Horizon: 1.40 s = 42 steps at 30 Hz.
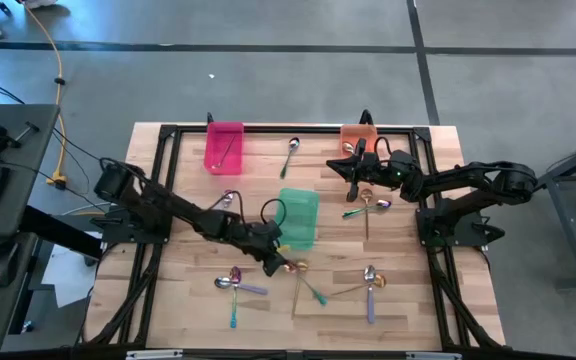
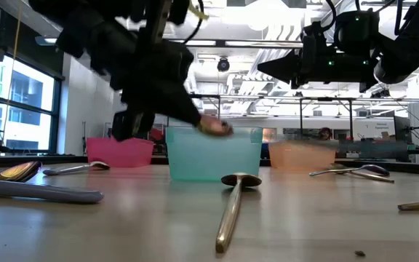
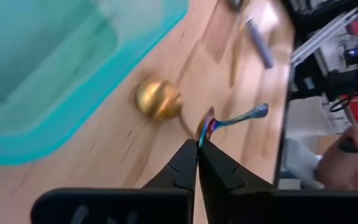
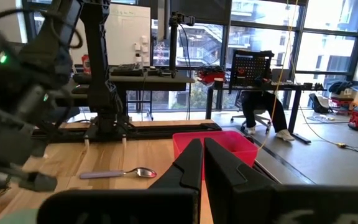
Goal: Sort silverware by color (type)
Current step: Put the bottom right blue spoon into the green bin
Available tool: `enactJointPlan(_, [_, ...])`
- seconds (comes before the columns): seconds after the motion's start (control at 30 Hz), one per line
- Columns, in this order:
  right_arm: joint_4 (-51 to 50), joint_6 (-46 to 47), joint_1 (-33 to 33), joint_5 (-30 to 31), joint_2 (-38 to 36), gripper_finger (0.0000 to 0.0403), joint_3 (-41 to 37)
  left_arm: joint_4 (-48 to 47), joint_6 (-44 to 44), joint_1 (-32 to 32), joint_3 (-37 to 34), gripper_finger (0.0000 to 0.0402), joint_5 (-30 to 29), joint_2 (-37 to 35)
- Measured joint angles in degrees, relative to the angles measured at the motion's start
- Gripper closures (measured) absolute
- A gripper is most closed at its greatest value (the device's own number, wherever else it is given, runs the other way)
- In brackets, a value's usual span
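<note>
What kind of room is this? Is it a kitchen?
Probably not a kitchen. It looks like a robot lab or workshop: two robot arms work at a wooden table strewn with spoons, and desks with equipment stand by big windows behind.

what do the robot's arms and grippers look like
Both arms are dark jointed links with black cables looped alongside. The left gripper has two slim, tapered black fingers. The right gripper looks the same; its arm carries a small green light near the wrist.

Both arms (image 1: 183, 215) matte black, chunky jointed links, black cables looped alongside. Green indicator light on right arm (image 1: 468, 185) near wrist. Fingers (image 3: 219, 171) black, wedge-shaped, tapering to thin tips, lower centre of frame.
</note>
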Motion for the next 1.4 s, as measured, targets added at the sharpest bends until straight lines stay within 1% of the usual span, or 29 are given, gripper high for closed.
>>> enactJointPlan(0.1, [-0.1, 0.0, 0.4, 0.1, 0.0, 0.0403, 0.0, -2.0, 1.4, 1.6, 0.0, 0.04, 0.2, -4.0])
enactJointPlan(0.23, [-0.1, 0.0, 1.6, 0.1, 0.0, 0.0403, 0.0, -9.0, 5.5, 6.3, 0.0, 0.0401, 2.0, -10.5])
enactJointPlan(0.33, [-0.2, 0.0, 2.3, 0.1, 0.0, 0.0403, 0.0, -14.0, 9.3, 11.3, 0.0, 0.0401, 5.7, -14.9])
enactJointPlan(0.4, [-0.5, 0.0, 2.9, 0.4, 0.0, 0.0403, 0.0, -17.4, 12.2, 15.4, 0.5, 0.0401, 9.6, -16.8])
enactJointPlan(0.47, [-1.1, 0.0, 3.6, 1.2, 0.0, 0.0403, 0.0, -23.5, 16.4, 19.5, 2.8, 0.0401, 13.3, -17.8])
enactJointPlan(0.53, [-1.2, 0.0, 4.0, 1.5, 0.0, 0.0403, 0.0, -31.2, 22.1, 23.3, 6.7, 0.0401, 15.7, -17.8])
enactJointPlan(0.6, [-1.4, 0.0, 4.3, 1.5, 0.0, 0.0403, 0.0, -38.1, 28.4, 26.5, 11.1, 0.0401, 17.4, -16.6])
enactJointPlan(0.67, [-1.4, 0.0, 4.4, 1.5, 0.0, 0.0403, 0.0, -44.4, 34.2, 29.1, 15.2, 0.0401, 17.6, -15.1])
enactJointPlan(0.8, [-1.7, -0.8, 4.5, 3.2, 0.0, 0.0403, 0.0, -53.5, 43.5, 33.1, 22.6, 0.0401, 18.0, -10.4])
enactJointPlan(0.87, [-2.2, -1.7, 4.4, 3.9, 0.0, 0.0403, 0.0, -54.8, 46.3, 34.1, 25.2, 0.0401, 18.3, -7.4])
enactJointPlan(0.97, [-2.1, -3.0, 4.0, 4.0, 0.0, 0.0403, 0.0, -55.6, 49.0, 34.9, 28.6, 0.0402, 22.2, -2.6])
enactJointPlan(1.07, [-2.0, -3.2, 3.0, 3.9, 0.0, 0.0403, 0.0, -57.8, 51.9, 34.9, 32.6, 0.0401, 23.6, 2.5])
enactJointPlan(1.23, [-2.1, -3.2, 1.0, 3.9, 0.0, 0.0403, 0.0, -63.4, 56.2, 34.5, 38.8, 0.0401, 23.8, 9.1])
enactJointPlan(1.4, [-2.7, -3.0, 0.3, 3.9, 0.0, 0.0403, 0.0, -63.6, 57.3, 34.0, 40.3, 0.0401, 23.3, 12.4])
